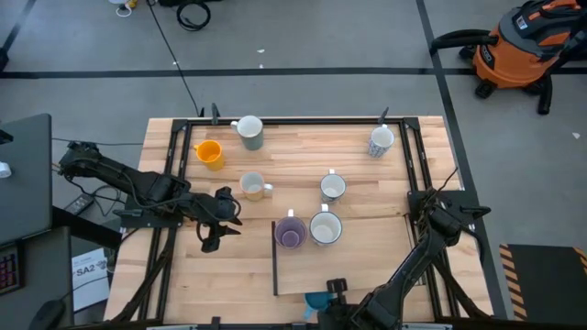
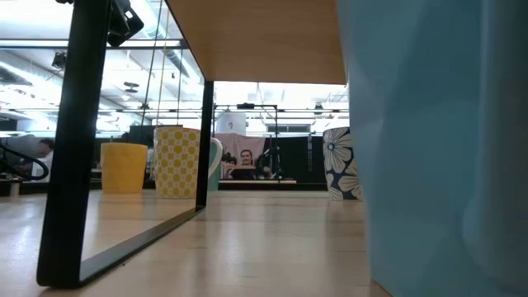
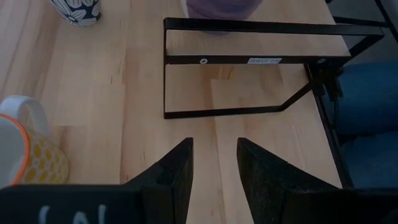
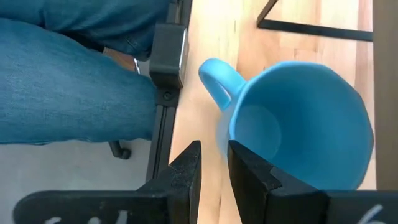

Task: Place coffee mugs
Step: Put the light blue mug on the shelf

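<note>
The right end effector (image 4: 213,165) sits at the tabletop's (image 1: 367,174) near edge with its fingers slightly apart, by the blue mug's (image 4: 305,124) rim; the handle points away from it. The left end effector (image 3: 213,163) hovers narrowly open and empty, the yellow-patterned mug (image 3: 28,158) beside it, the purple mug (image 3: 221,9) ahead beyond a black frame (image 3: 249,59).
</note>
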You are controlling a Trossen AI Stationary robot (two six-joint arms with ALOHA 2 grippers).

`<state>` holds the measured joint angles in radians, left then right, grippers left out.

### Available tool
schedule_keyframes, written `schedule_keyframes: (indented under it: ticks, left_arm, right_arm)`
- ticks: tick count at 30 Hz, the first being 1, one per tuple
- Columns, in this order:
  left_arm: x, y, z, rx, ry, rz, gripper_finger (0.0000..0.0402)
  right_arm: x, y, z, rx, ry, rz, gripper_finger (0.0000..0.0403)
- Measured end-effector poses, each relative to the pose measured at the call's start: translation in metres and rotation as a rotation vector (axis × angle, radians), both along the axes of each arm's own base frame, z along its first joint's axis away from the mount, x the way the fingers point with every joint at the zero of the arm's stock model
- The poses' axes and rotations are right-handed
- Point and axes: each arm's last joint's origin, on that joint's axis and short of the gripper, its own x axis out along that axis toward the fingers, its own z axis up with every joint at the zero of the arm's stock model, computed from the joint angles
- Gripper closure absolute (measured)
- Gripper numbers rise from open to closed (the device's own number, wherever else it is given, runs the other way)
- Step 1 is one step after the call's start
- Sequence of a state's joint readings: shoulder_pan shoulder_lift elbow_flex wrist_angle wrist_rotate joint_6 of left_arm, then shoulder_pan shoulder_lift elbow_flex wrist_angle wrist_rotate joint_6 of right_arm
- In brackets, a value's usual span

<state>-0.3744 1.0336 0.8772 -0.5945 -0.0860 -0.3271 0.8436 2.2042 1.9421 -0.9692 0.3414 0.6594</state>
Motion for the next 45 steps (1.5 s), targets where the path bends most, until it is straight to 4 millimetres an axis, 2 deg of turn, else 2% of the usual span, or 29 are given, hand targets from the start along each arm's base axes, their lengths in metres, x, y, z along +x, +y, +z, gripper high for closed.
schedule_keyframes:
  ticks: [8, 20, 33, 45]
  left_arm:
    - [0.000, 0.000, 0.000, 0.000, 0.000, -0.001, 0.0271]
    - [0.000, 0.000, 0.000, 0.000, 0.000, -0.001, 0.0271]
    - [0.000, 0.000, 0.000, 0.000, 0.000, -0.001, 0.0271]
    - [0.000, 0.000, 0.000, 0.000, 0.000, -0.001, 0.0271]
  right_arm:
    - [0.002, 0.000, 0.008, -0.028, -0.055, -0.007, 0.0318]
    - [0.001, -0.003, -0.003, -0.058, -0.023, 0.012, 0.0318]
    - [-0.002, 0.001, -0.006, 0.056, 0.097, 0.069, 0.0318]
    - [-0.002, 0.000, -0.006, 0.049, 0.091, 0.065, 0.0318]
